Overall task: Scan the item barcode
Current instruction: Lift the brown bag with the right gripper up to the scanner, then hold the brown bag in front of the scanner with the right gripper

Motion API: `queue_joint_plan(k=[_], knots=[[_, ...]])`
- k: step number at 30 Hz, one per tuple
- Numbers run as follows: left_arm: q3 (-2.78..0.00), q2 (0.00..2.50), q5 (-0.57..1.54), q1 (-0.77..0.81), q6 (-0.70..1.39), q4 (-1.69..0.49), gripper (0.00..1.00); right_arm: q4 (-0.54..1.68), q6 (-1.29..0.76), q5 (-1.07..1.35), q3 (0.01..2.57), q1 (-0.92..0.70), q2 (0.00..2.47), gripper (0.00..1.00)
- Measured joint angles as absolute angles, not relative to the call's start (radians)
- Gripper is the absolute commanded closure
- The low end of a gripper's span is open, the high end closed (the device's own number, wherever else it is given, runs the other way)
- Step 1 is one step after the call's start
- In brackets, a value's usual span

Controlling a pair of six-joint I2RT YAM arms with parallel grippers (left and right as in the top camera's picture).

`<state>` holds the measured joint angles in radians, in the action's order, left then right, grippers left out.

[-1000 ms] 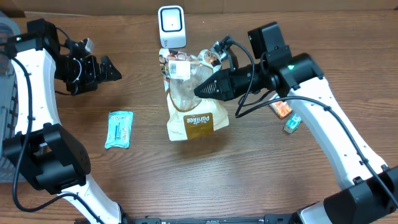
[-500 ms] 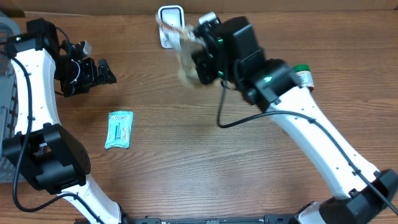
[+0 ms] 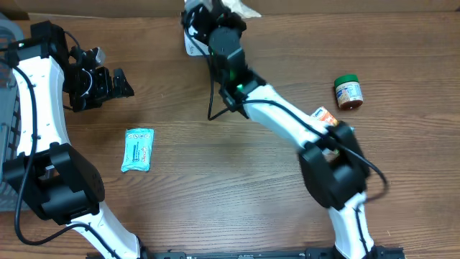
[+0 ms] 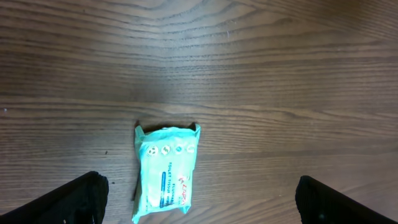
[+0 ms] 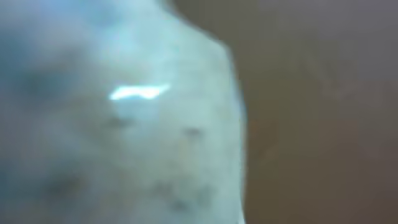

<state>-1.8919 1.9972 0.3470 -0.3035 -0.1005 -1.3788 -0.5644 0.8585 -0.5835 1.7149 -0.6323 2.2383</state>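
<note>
Two arms: right gripper (image 3: 207,13) stretched over the scanner (image 3: 192,43) at the far edge, clenched on a pale bag (image 3: 244,8); left gripper (image 3: 123,82) spread wide.

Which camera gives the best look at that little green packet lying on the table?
The left wrist view: the green packet lies flat, large and sharp, print side up. The overhead view shows the green packet small, left of centre. The right wrist view is only blur, with no packet.
</note>
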Motion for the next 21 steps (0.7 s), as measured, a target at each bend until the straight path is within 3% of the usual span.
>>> queue_joint_plan(k=[10, 21], knots=[[-1.892, 1.997, 0.347, -0.303, -0.101, -1.380, 0.00, -0.675, 1.051, -0.521, 1.715, -0.558, 2.466, 0.96], [-1.892, 1.997, 0.347, -0.303, -0.101, -1.380, 0.00, -0.703, 1.103, -0.433, 1.715, -0.544, 2.477, 0.96]])
